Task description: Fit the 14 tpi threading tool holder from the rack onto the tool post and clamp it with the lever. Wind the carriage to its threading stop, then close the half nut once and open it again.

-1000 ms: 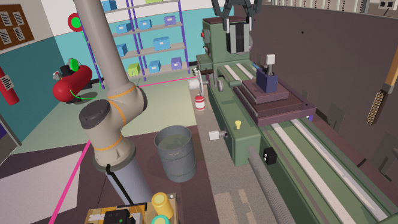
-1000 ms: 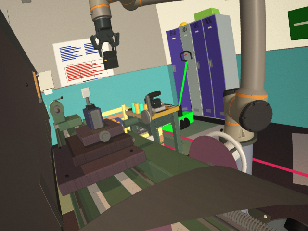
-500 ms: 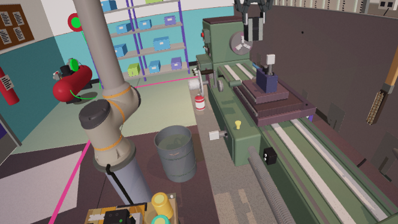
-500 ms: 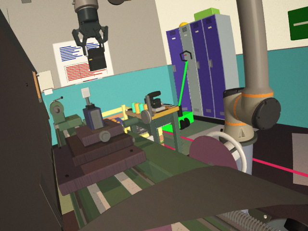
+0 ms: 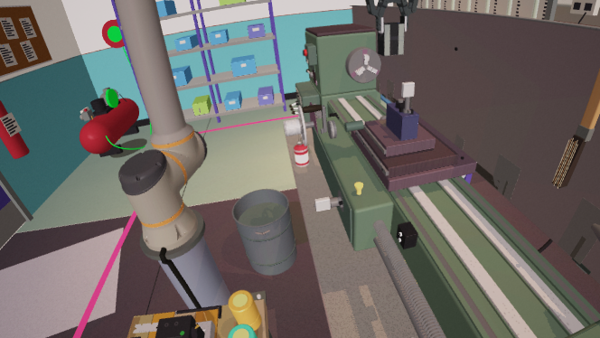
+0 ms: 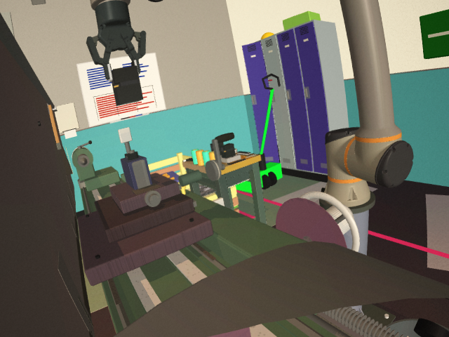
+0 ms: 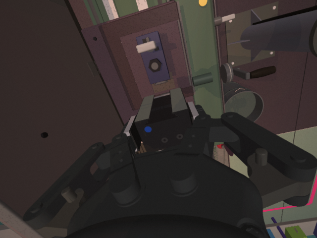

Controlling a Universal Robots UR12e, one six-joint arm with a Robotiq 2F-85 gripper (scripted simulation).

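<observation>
The lathe carriage [image 5: 420, 153] carries the blue tool post [image 5: 401, 123] [image 6: 136, 171] [image 7: 152, 57]. A white clamp lever [image 5: 407, 90] [image 6: 125, 136] [image 7: 146, 47] stands on top of the post. High above the post my gripper [image 5: 391, 34] [image 6: 121, 74] [image 7: 161, 120] hangs closed on the black tool holder [image 5: 391, 44] [image 6: 126, 86] [image 7: 160, 117], which bears a blue dot. The holder is clear of the post, over its headstock side. The yellow half-nut knob [image 5: 358, 187] [image 7: 202, 2] sits on the apron. The carriage handwheel [image 5: 333, 130] is at the apron's front.
The green headstock [image 5: 336, 58] with its chuck [image 5: 363, 63] stands behind the carriage. A dark back panel [image 5: 506, 90] runs along the far side. A grey bin [image 5: 265, 230] stands on the floor by the lathe. My arm's base [image 5: 167, 190] rises at the front.
</observation>
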